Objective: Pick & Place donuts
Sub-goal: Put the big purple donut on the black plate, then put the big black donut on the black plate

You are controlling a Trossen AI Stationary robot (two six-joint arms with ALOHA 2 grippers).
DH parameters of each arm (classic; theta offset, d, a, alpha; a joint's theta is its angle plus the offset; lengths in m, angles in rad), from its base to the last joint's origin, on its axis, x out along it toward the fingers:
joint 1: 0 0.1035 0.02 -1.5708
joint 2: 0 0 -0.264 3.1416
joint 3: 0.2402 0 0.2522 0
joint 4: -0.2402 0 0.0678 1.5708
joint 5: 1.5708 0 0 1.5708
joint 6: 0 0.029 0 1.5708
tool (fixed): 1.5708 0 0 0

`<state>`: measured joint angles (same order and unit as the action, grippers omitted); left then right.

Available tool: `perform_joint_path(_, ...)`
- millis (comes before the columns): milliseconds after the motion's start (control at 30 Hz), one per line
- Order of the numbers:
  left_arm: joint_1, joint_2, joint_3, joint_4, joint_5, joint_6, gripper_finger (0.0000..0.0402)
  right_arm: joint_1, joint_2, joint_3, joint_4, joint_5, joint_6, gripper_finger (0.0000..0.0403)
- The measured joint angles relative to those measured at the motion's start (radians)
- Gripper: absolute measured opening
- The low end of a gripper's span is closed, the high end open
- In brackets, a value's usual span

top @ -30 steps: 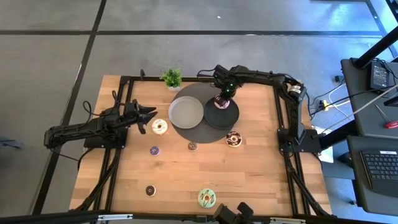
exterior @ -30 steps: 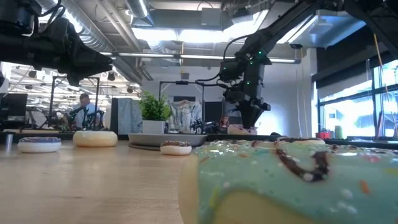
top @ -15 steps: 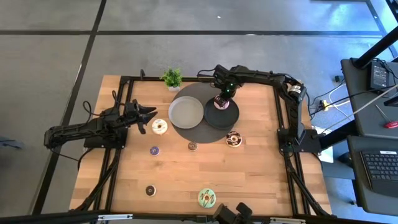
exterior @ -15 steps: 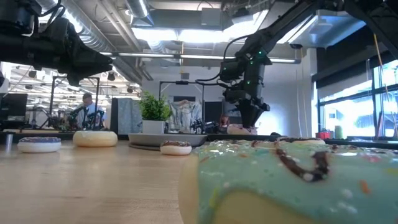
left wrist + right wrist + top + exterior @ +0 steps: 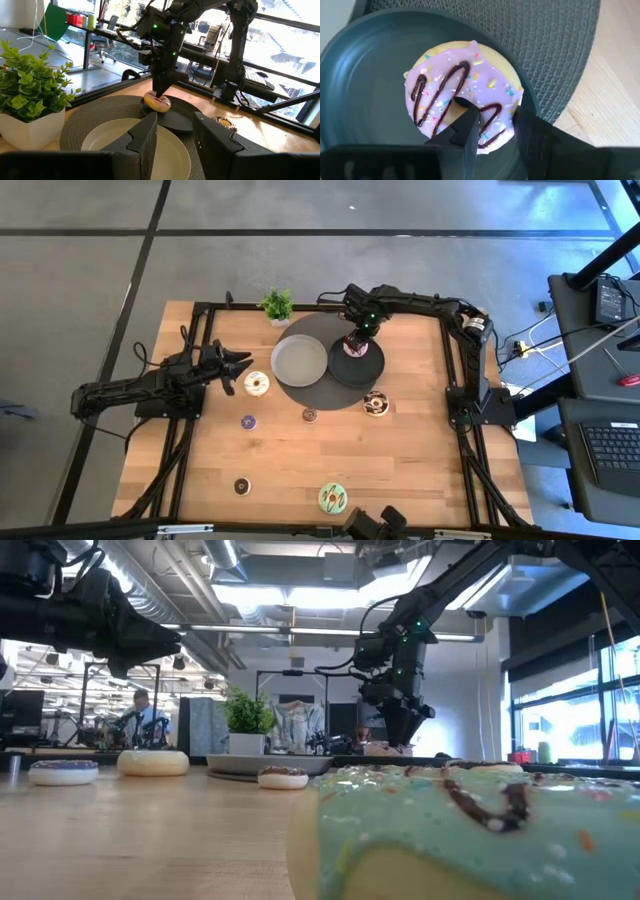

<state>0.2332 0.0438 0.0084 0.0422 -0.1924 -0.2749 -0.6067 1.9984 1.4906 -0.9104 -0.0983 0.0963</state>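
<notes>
The light wooden table (image 5: 290, 465) fills the high view, and on its far middle lies the round dark woven mat (image 5: 300, 392). Two plates sit on that mat: a pale grey round plate (image 5: 299, 361) on the left, a dark round plate (image 5: 366, 370) on the right.

The right arm reaches in over the dark plate, and the right gripper (image 5: 492, 127) is down on the pink-iced donut with chocolate squiggles and sprinkles (image 5: 465, 97), which rests flat on that plate. One finger sits in the centre hole, the other outside the ring; the fingers straddle the donut's wall, though whether they are actually pinching it is hard to say from here.

The left gripper (image 5: 238, 364) hangs at the table's left edge, fingers spread apart, holding nothing. Just beside it lies the white-iced donut (image 5: 257, 384).

On the near edge sits the green-iced donut (image 5: 332, 497). The chocolate-sprinkled donut (image 5: 376, 403) lies just off the mat's right rim. Three tiny ones dot the wood: purple (image 5: 248, 421), brown (image 5: 310, 415), dark (image 5: 241, 486).

A small potted green plant (image 5: 277, 307) stands at the far edge.
</notes>
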Motion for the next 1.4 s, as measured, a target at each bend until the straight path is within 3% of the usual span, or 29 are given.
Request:
perform_joint_path(567,0.0,0.0,0.0,0.0,0.0,0.0,0.0123,0.0,0.0,0.038,-0.022,0.0,-0.029,0.0125)
perform_joint_path(1000,0.0,0.0,0.0,0.0,0.0,0.0,0.0123,-0.001,-0.006,0.038,-0.026,0.025,-0.023,0.0197)
perform_joint_path(1200,0.0,0.0,0.0,0.0,0.001,0.0,0.0123,0.017,-0.13,0.04,-0.049,0.031,-0.024,0.0201)
perform_joint_path(1400,0.0,0.0,0.0,0.0,0.003,0.0,0.0123,0.196,-0.33,-0.064,-0.091,0.033,-0.006,0.0199)
